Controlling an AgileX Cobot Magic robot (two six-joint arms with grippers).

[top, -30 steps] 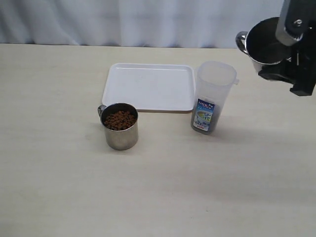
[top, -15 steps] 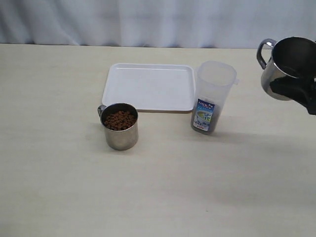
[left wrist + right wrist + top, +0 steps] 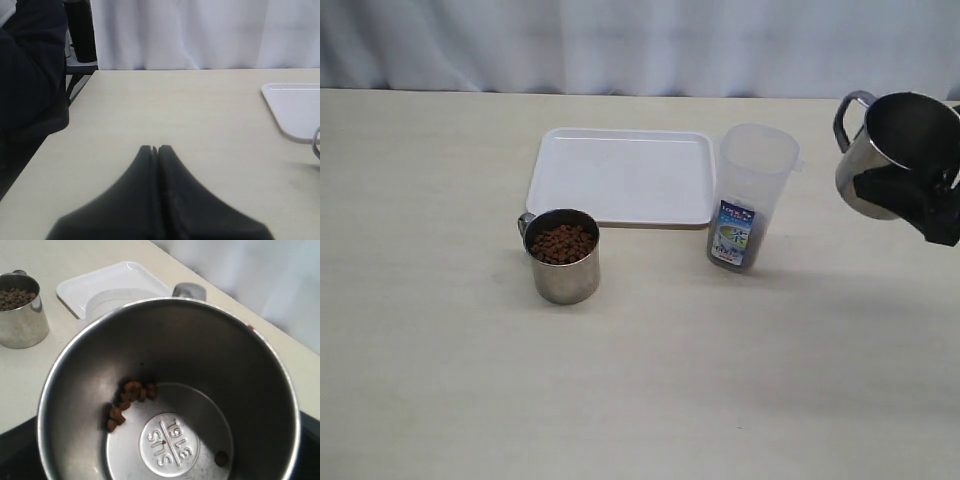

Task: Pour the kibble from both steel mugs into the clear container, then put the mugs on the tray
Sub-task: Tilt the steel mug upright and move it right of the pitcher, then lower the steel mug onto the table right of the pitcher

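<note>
My right gripper (image 3: 918, 200) is shut on a steel mug (image 3: 895, 150) and holds it in the air to the right of the clear container (image 3: 752, 195). The mug tilts a little, handle toward the container. Inside the held mug (image 3: 170, 390) only a few pieces of kibble (image 3: 127, 397) lie on the bottom. Dark kibble (image 3: 732, 258) shows low in the container. The other steel mug (image 3: 563, 257) stands in front of the white tray (image 3: 620, 175), full of kibble (image 3: 562, 243). My left gripper (image 3: 156, 149) is shut on nothing, raised over the table, out of the exterior view.
A white curtain hangs behind the table's far edge. A dark chair-like shape (image 3: 30, 75) stands off the table's edge beside my left gripper. The tray's corner (image 3: 295, 110) lies ahead of the left gripper.
My right gripper has carried the mug down and to the right. The left gripper and the other things have not moved.
</note>
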